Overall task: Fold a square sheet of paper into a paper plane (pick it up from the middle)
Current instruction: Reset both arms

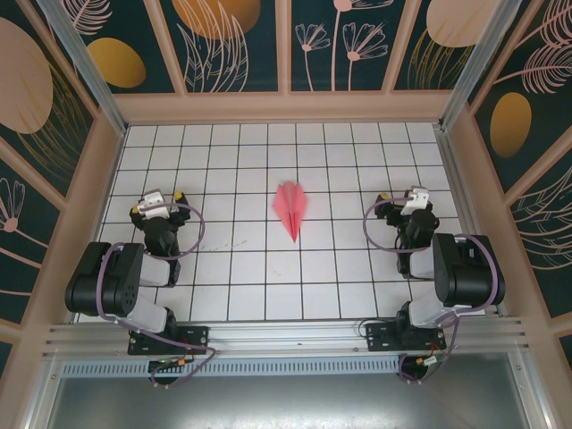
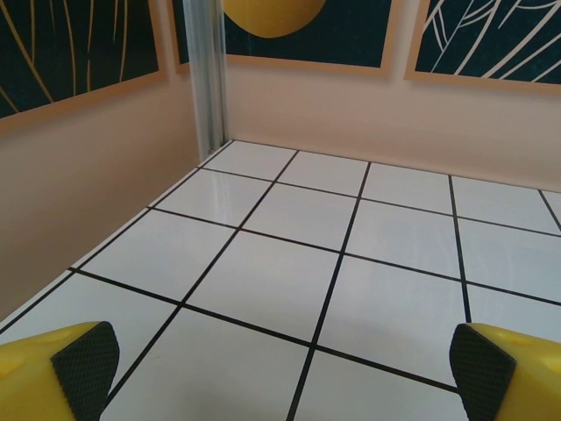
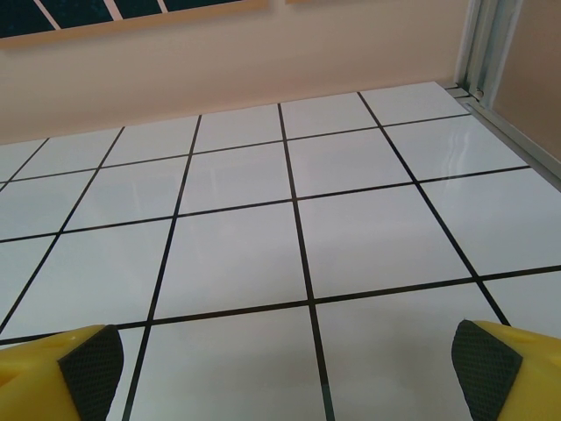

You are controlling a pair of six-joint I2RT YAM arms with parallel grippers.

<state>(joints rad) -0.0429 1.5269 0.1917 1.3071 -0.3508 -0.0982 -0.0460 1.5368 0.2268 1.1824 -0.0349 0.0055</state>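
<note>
The paper plane (image 1: pixel 291 209), a narrow salmon-pink dart with a centre crease, lies flat on the white grid table (image 1: pixel 268 268), its point towards the near edge. The square sheet of paper as a flat square is out of view. My left gripper (image 1: pixel 161 197) rests low over the table about four tiles left of the plane, open with nothing between its fingers. My right gripper (image 1: pixel 407 197) sits about three tiles to the plane's right, also open and empty. In the wrist views the left gripper (image 2: pixel 280 373) and right gripper (image 3: pixel 285 373) frame bare tiles between black pads (image 2: pixel 85 361) (image 3: pixel 92 364).
Pale peach walls (image 1: pixel 286 107) enclose the table at the back and both sides, with metal corner posts (image 2: pixel 209 79) (image 3: pixel 491 44). An aluminium rail (image 1: pixel 286 335) runs along the near edge by the arm bases.
</note>
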